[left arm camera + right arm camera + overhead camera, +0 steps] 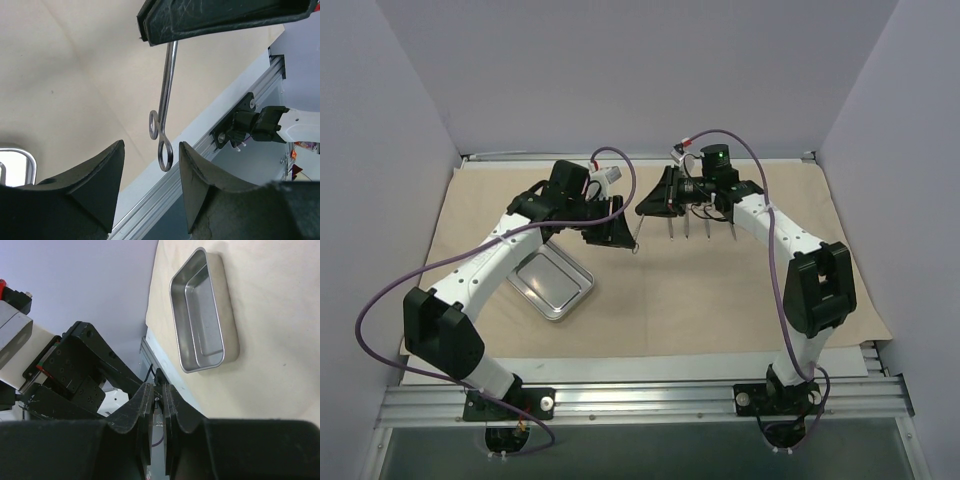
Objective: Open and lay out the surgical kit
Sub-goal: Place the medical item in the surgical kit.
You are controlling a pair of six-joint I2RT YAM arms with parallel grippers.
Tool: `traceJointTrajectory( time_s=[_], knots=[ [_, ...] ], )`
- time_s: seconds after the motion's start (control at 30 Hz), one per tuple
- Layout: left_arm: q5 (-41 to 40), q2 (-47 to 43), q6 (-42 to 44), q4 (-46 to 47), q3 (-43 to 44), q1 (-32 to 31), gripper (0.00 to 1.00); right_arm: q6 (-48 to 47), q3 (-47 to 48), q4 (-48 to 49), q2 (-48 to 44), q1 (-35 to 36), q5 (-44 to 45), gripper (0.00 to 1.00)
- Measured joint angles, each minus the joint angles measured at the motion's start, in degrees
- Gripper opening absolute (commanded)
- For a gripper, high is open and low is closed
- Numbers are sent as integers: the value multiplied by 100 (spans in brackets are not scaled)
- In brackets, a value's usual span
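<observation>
beige cloth wrap (pixel 720 290) lies opened flat over the table, reaching from the far wall almost to the aluminium rail (pixel 650 400) at the near edge. on its left half, toward the near side, sits the steel tray (pixel 552 283), turned at an angle to the cloth's edges and resting right on the fabric.

the right gripper (pixel 645 208) hangs over the middle of the cloth, toward the far side. its fingers (pixel 145 405) are pressed almost together, with only a thin slit between them in the right wrist view. they pinch the tip end of a ring-handled instrument (pixel 636 236), which dangles down from them (the left wrist view shows it best: a thin silver shank with two finger rings at its lower end).

the left gripper (pixel 617 228) is just left of that instrument, with its fingers (pixel 107 165) spread wide. in the left wrist view the rings show in the gap between the two fingers and touch neither. how far beyond the fingertips they hang i cannot tell.

a row of four more instruments (pixel 688 230) shows just on the near side of the right wrist. they are thin and silver, side by side and roughly parallel, and seem to lie on the cloth. they are well apart from the tray and to the right of the dangling one.
</observation>
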Motion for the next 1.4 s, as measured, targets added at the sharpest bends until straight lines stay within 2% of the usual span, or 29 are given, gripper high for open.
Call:
traceJointTrajectory(
  time_s=[0.07, 0.13, 0.17, 0.27, 0.3, 0.43, 0.6, 0.7, 0.83, 1.07, 1.17, 1.27, 1.4],
  knots=[
    [17, 0, 0, 42, 0, 0, 54, 57, 0, 4, 0, 13, -2, 0],
    [31, 0, -7, 76, 0, 0, 46, 120, 0, 33, 0, 17, -4, 0],
    [39, 0, -11, 79, 0, 0, 32, 162, 0, 42, 0, 20, -4, 0],
    [129, 2, -22, 118, 0, 0, 9, 256, 0, 96, 0, 20, 7, 0],
    [166, 2, 13, 129, 2, 0, 2, 293, 0, 98, 0, 20, 7, 7],
    [343, 2, 120, 125, -4, 20, 2, 162, 76, -138, 0, 15, 57, 44],
    [732, 2, 216, 4, -109, 223, 2, -1475, 1128, -1974, -9, 13, 780, 54],
    [1012, 2, 227, -33, -188, 289, 2, -2645, 1377, -2583, -249, 94, 1589, 59],
    [1329, 2, 225, -42, -321, 282, 2, -3866, 1056, -3047, -852, 498, 2636, 59],
    [1829, -7, 131, -17, -772, 258, 2, -5934, -953, -2706, -2844, 1185, 3585, 61],
    [2026, -7, 17, -15, -1027, 181, 2, -6769, -1261, -2693, -3508, 1207, 3659, 53],
    [2181, -11, -50, -22, -1180, -4, 2, -7665, -1204, -2798, -3703, 1250, 3499, 43],
    [2334, -68, -140, -24, -1294, -247, 2, -8712, -1027, -3305, -3536, 1447, 3217, 46]
  ],
)
